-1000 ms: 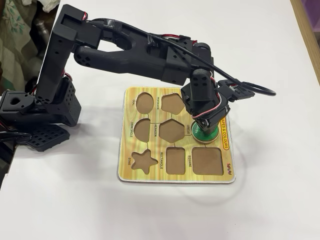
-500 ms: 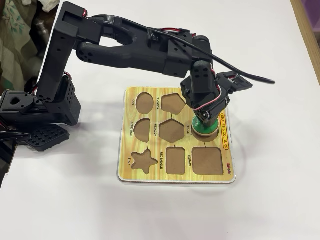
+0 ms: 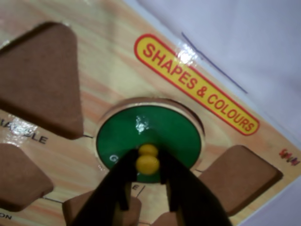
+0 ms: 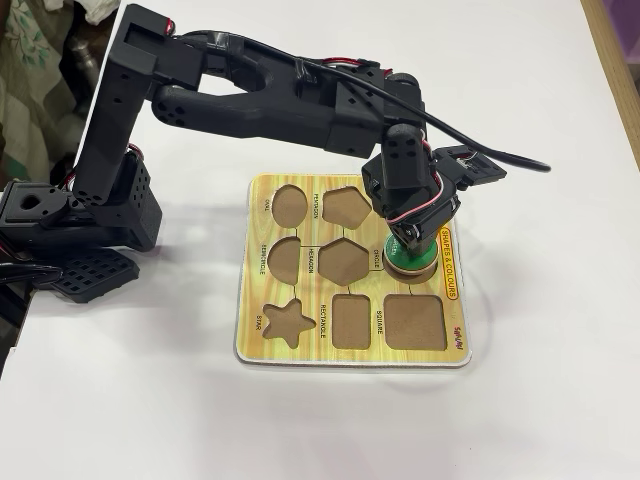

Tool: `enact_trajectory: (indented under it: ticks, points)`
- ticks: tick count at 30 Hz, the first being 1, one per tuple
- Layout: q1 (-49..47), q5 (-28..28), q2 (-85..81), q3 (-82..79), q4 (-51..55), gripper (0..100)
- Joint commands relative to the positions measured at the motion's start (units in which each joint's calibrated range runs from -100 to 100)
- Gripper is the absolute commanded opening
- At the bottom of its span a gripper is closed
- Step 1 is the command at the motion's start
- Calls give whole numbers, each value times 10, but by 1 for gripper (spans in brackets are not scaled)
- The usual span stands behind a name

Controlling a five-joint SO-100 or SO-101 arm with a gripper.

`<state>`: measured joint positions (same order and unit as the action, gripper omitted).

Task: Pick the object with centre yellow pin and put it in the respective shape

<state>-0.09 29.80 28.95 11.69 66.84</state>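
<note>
In the wrist view the two black fingers [image 3: 181, 188] come up from the bottom edge and pinch the small yellow knob [image 3: 147, 163] between their tips; the gripper [image 3: 146, 165] is closed on it, with only the knob between the tips. The knob stands at the centre of the green disc [image 3: 155, 129], which sits in or right at the round cut-out of the wooden shape board [image 3: 108, 70], its pale rim showing along the upper edge of the hole (whether it lies fully flat in the recess cannot be told from here). A red-and-yellow label reading "SHAPES & COLOURS" [image 3: 197, 84] runs diagonally just above and right of the disc. Brown empty recesses surround it, one large at upper left [image 3: 42, 77] and one at lower right [image 3: 240, 176]. In the fixed view the black arm [image 4: 260, 100] reaches from its base [image 4: 60, 220] at the left across the white tabletop [image 4: 540, 400], and the gripper [image 4: 397, 246] points down onto the green disc [image 4: 412, 262] at the board's [image 4: 300, 355] right side, above the square recess [image 4: 414, 321].
</note>
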Motion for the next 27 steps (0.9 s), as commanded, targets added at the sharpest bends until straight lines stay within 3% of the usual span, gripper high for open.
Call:
enact_trajectory:
  ticks: [1, 27]
  points:
    - [9, 1, -10, 26, -8, 4]
    - [16, 1, -10, 23, -8, 4]
